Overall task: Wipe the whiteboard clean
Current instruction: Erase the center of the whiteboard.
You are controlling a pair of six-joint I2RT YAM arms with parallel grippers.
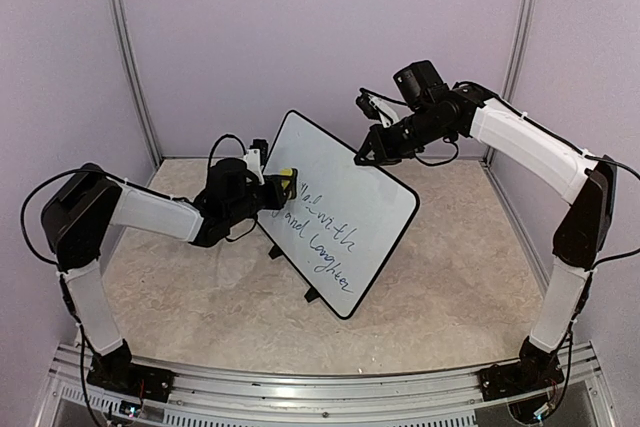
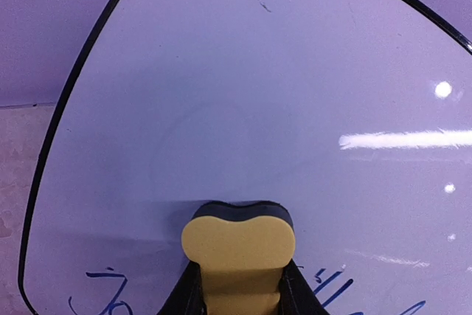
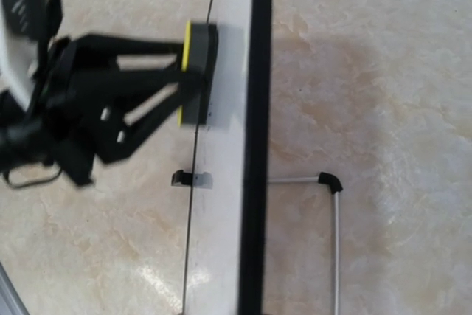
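Standing tilted at the middle of the desk (image 1: 450,277), the whiteboard (image 1: 330,152) was seen with blue writing (image 1: 325,232) left across its nearer half. Just above those lines a yellow eraser (image 2: 238,245) was pinched in the left claw (image 1: 276,189), its felt pressed flat to the board. Firm, overlapping strokes down through the words would be needed. At the far top edge the frame was clamped by the right claw (image 1: 368,154), bracing the board against the push.

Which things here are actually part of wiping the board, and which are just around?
In use: whiteboard; yellow eraser; left gripper holding it; right gripper on the board's top edge.
Just there: marble-look table; purple walls.
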